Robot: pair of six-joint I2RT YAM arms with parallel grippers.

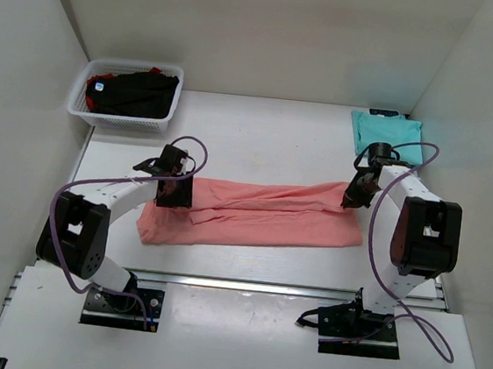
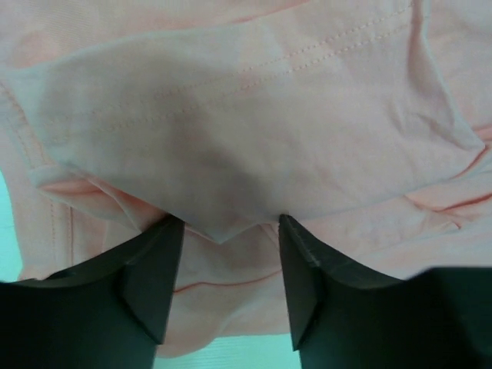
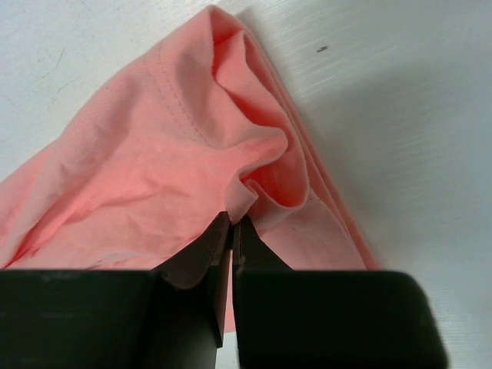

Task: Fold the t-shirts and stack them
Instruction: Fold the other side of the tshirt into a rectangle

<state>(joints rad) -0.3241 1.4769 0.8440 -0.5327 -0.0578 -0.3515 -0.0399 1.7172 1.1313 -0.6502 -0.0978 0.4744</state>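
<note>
No legible text, brand, number or sign appears in any view. A small white-and-blue label [image 1: 101, 86] lies on the black t-shirt [image 1: 137, 94] in the white basket [image 1: 121, 121]; its print is too small to read.

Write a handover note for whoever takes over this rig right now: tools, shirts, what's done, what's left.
Left tool: open over the left end of the salmon-pink t-shirt, with a corner of a fold in its gap, not clamped.
Right tool: shut on that shirt's far right corner.
Shirts: the salmon-pink one lies across the middle of the table, folded lengthwise into a long band. The teal t-shirt lies folded at the far right. The black t-shirt and some red cloth are in the white basket, far left.
Done: teal folded, salmon-pink partly.
Left: finish that fold, stack it, then do the basket's shirts.
</note>
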